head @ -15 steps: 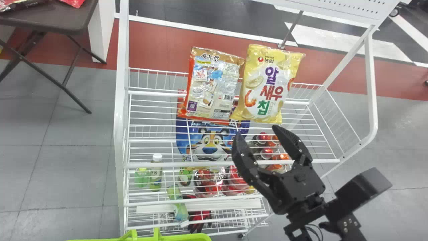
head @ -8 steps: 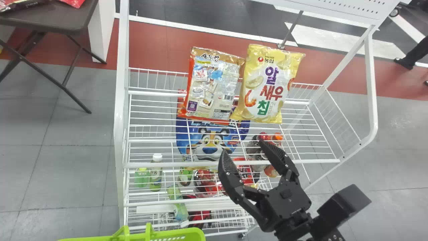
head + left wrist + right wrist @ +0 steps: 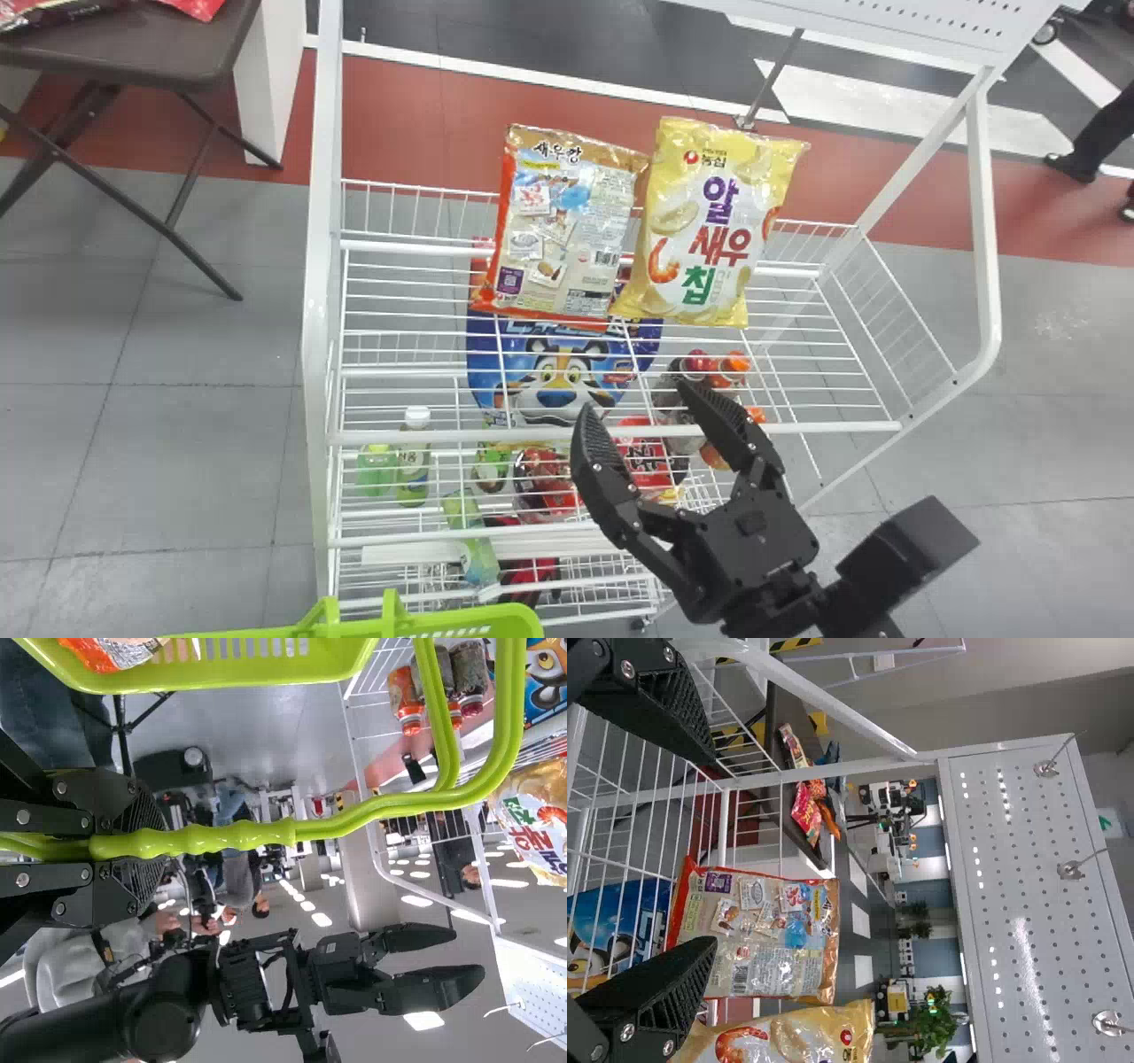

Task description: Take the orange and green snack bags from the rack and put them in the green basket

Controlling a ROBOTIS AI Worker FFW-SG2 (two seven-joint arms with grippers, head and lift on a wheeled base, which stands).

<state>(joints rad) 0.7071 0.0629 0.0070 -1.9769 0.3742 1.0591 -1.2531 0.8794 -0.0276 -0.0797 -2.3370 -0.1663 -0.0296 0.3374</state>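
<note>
Your black two-fingered right gripper had shifted left, fingers apart | your black left gripper grasped the curved handle of the green plastic basket

Looks like glossy film on the orange snack bag at twelve o'clock, smooth plastic on the green basket at seven.

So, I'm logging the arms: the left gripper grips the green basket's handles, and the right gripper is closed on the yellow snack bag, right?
Not quite: the head view shows the right gripper open, short of the yellow snack bag. The rest stands.
</note>
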